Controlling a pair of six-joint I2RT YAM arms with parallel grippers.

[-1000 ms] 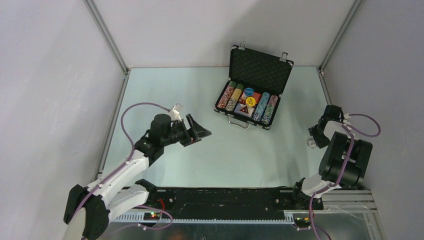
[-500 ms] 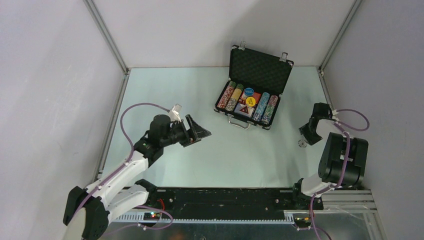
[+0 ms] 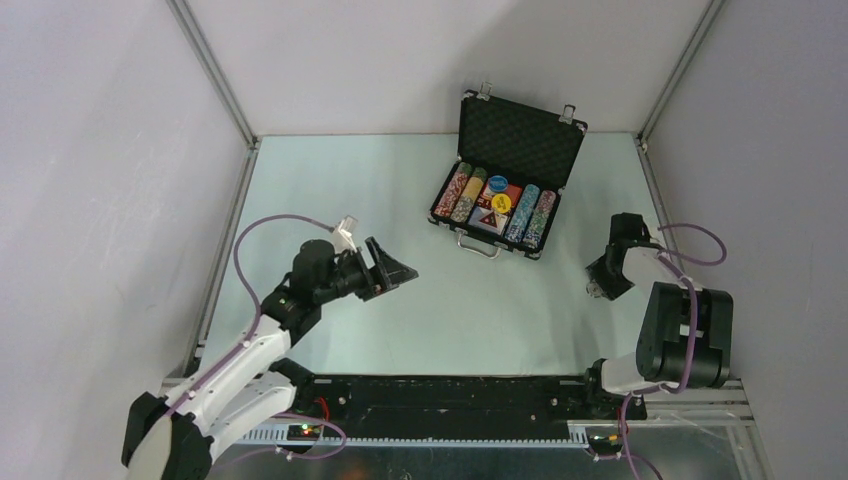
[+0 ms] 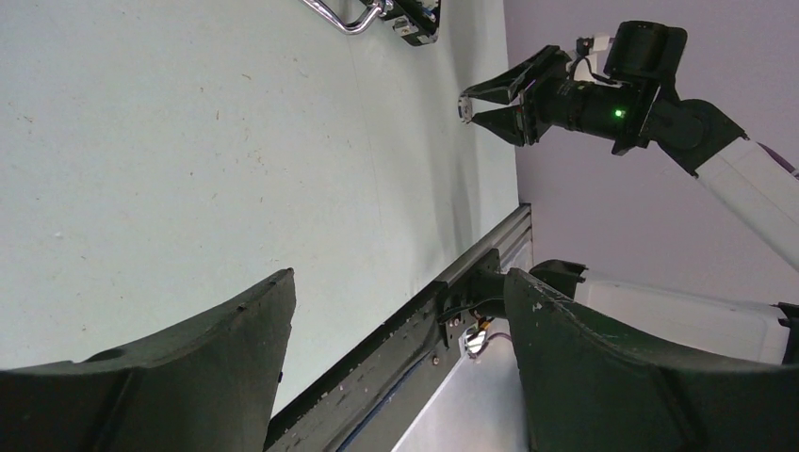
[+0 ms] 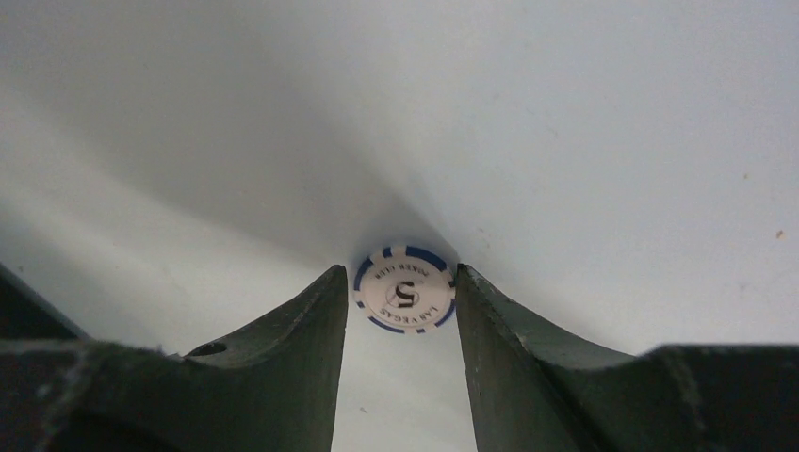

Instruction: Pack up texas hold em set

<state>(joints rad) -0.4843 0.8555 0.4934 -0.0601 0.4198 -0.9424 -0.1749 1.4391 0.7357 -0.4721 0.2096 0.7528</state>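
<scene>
Table (image 3: 450,310) — chip (image 5: 403,294) now in R gripper (image 5: 400,276)

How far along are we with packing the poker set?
Mostly done: the open case holds its chip rows, discs and cards. In hand: the right gripper pinches one loose poker chip lying flat on the table, right of the case. The left gripper is open and empty. Left: carry that chip into the case, then shut the lid.
</scene>
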